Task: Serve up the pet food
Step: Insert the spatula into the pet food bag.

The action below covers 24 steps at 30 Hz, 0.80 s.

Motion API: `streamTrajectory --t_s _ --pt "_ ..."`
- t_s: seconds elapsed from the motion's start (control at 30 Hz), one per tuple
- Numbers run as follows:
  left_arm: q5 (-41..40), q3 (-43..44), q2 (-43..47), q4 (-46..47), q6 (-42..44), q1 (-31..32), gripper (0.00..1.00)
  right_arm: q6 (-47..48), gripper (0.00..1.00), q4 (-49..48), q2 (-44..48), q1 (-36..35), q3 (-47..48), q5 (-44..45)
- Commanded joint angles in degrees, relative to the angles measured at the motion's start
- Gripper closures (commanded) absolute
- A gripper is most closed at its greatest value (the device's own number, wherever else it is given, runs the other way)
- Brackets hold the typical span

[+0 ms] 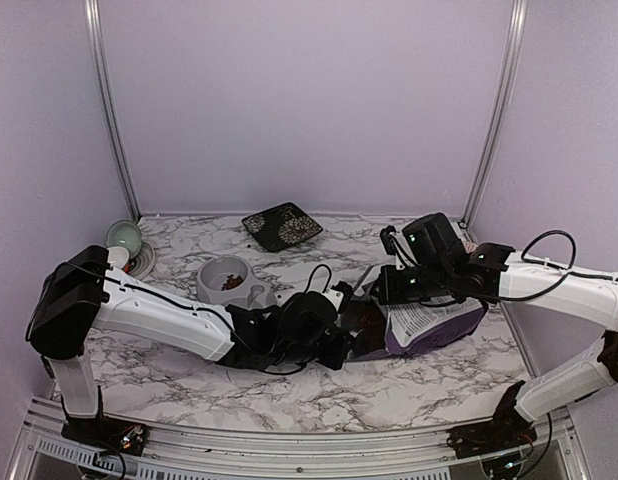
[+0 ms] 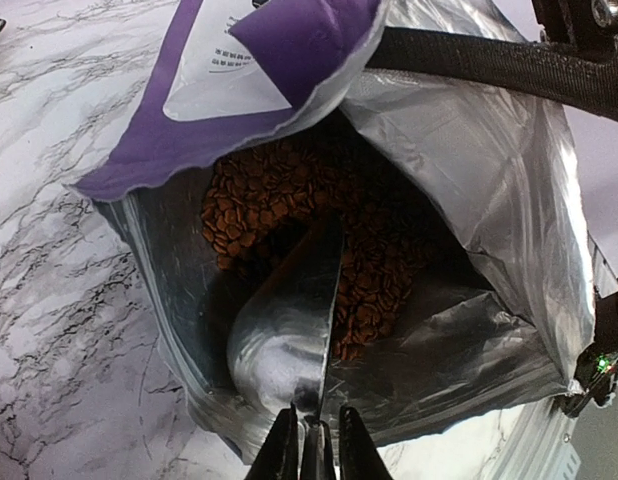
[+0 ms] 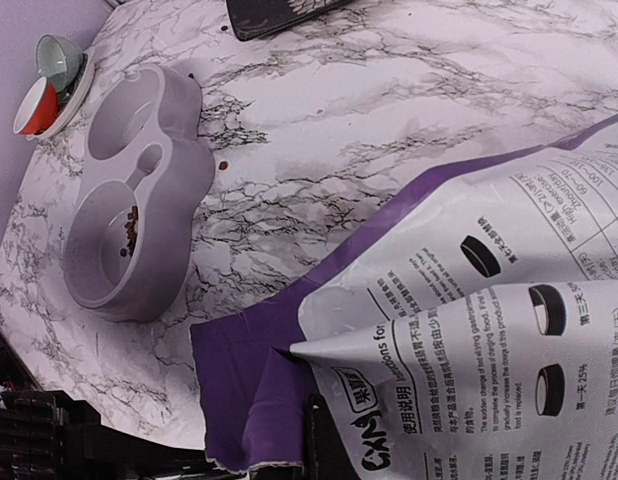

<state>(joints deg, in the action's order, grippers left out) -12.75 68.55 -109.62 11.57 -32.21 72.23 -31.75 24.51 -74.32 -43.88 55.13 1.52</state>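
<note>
Reddish-brown pet food (image 2: 269,195) is heaped inside the bag (image 2: 469,150). The bag is laid on its side, its length across the table and its mouth turned toward the left gripper (image 2: 314,450). A metal scoop (image 2: 284,330) is pinched narrowly by its handle there and pushed into the mouth. The bag's upper lip is clamped by the closed right gripper (image 1: 387,288). A little more is seen in the grey bowl (image 3: 179,110) beside the bag.
</note>
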Motion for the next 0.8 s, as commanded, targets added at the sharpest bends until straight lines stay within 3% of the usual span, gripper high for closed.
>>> streamTrajectory --t_s 0.0,0.77 --pt "4.7 -1.3 -0.4 -0.1 -4.3 -0.3 1.0 -1.4 1.0 -0.2 2.3 0.7 0.5 1.2" --pt "18.3 -3.9 -0.2 5.9 -17.2 -5.5 1.0 -1.9 1.0 -0.4 3.4 0.7 -0.8 1.2"
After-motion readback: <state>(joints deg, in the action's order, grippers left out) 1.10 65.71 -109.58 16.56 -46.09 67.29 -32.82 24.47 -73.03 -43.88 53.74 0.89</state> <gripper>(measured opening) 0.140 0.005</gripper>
